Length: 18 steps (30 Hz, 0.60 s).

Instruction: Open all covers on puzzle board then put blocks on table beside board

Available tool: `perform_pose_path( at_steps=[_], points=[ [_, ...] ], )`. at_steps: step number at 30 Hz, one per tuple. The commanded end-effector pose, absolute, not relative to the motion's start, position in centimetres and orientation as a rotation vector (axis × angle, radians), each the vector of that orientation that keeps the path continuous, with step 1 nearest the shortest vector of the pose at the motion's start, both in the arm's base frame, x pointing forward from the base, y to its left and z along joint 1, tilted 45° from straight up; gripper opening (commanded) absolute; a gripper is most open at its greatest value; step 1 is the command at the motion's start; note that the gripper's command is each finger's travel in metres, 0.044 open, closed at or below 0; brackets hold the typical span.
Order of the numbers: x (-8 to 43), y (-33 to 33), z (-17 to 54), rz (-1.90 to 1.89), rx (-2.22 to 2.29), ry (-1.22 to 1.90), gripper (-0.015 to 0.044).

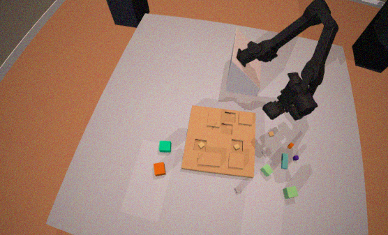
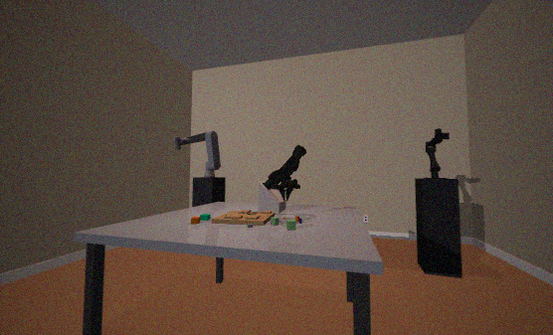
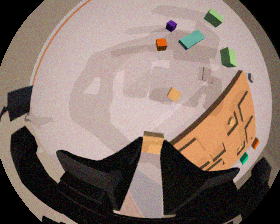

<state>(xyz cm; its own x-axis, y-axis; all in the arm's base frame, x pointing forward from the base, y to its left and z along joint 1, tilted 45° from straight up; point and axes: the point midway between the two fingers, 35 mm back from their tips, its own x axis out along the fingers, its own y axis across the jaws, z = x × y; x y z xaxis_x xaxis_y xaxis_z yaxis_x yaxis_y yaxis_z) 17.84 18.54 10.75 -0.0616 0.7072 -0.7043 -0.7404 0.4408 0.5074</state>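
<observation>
Beside the puzzle board (image 1: 218,135) (image 2: 244,218) (image 3: 226,125), above the surface (image 1: 115,107) (image 2: 224,243) (image 3: 91,65), claw (image 2: 286,200) (image 3: 152,141) grips a tan block (image 3: 152,144). Risk: lowering too near the loose orange-tan cube (image 1: 271,134) (image 3: 174,94) could knock it or tip the load.

Robotics lab or test room. Plain beige wall (image 2: 328,123), orange floor (image 1: 80,24) (image 2: 239,297). Gray robot arm (image 2: 213,150) on black pedestal (image 2: 209,190) at 10 o'clock of exterior view; black robot arm (image 2: 434,155) on taller-looking black pedestal (image 2: 438,225) at 3 o'clock. Large gray table (image 1: 115,97) (image 2: 174,238) (image 3: 56,75) between, third robot arm (image 1: 322,44) (image 2: 285,170) over it, puzzle board (image 1: 220,135) (image 2: 244,218) on top.
</observation>
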Motion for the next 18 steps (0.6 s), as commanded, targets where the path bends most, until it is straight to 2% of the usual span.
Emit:
perform_pose_path(
  at_steps=[1,18],
  points=[
    [17.7,18.8,10.0,1.180,-0.036,1.139,0.0080],
    [17.9,20.8,8.0,1.179,-0.041,1.141,0.0080]
  ],
)
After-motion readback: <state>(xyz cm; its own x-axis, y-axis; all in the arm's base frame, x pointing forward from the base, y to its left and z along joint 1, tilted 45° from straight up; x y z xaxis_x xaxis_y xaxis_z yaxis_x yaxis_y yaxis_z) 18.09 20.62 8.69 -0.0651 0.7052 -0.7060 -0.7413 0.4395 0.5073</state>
